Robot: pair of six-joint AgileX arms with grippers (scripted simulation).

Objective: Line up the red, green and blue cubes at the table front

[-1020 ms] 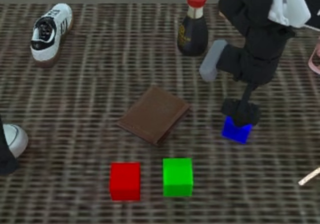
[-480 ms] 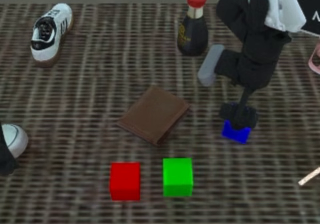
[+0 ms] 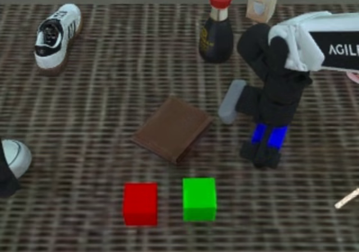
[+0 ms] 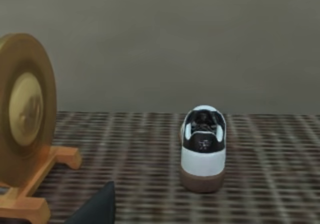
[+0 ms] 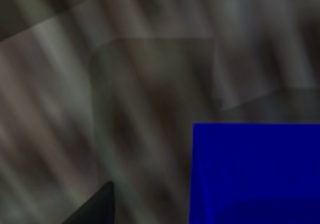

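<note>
Blue cube (image 3: 268,135) sits loose by the right hand (image 3: 261,154), right of centre on the woven surface (image 3: 84,123). Red cube (image 3: 140,204) and green cube (image 3: 199,198) lie side by side near the front edge. Left hand (image 3: 5,179) waits at the left edge; I cannot tell its state.
</note>
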